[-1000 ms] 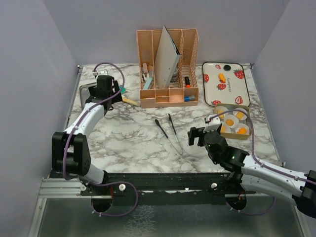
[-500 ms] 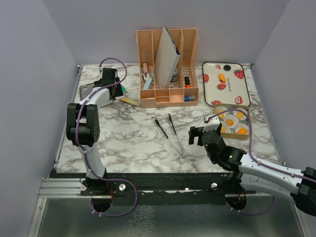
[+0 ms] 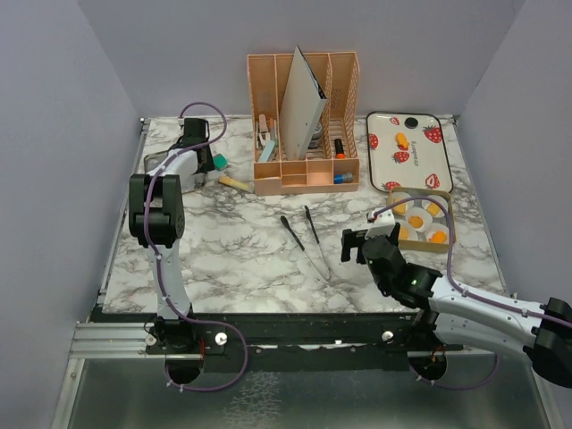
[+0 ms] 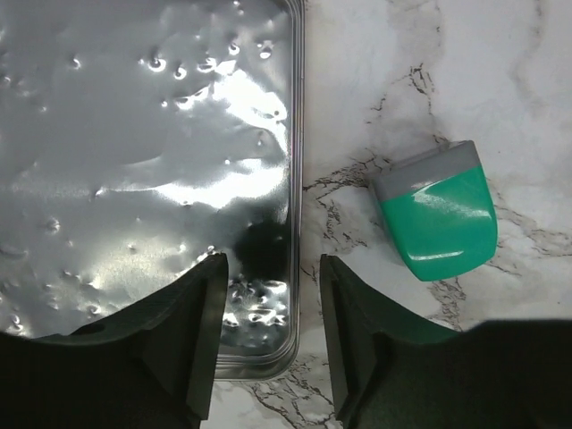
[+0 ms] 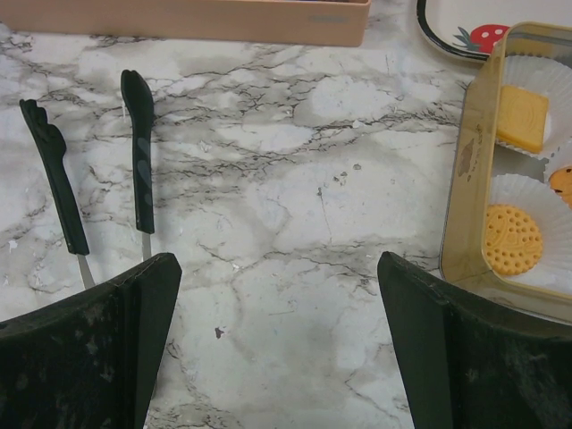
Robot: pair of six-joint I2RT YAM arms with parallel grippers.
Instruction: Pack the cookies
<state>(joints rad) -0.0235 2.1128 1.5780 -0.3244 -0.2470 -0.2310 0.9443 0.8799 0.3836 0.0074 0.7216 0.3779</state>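
While the right pincer (image 5: 275, 277) hangs wide open and empty over the bench (image 5: 295, 179) beside the tongs (image 5: 141, 152), cookies (image 5: 512, 239) sit in paper cups (image 5: 505, 188) in the tin (image 5: 465, 170) alongside; farther back, the left pincer (image 4: 271, 268), half open, straddles the rim of a silver lid (image 4: 134, 134).

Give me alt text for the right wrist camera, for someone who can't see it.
The right pincer hangs open over the marble table. Black-handled tongs lie at left; at right, a gold tin holds cookies in white paper cups.

Left claw (image 4: 266, 304) reached farther back — jaws narrowing over silver tray (image 4: 134, 161).
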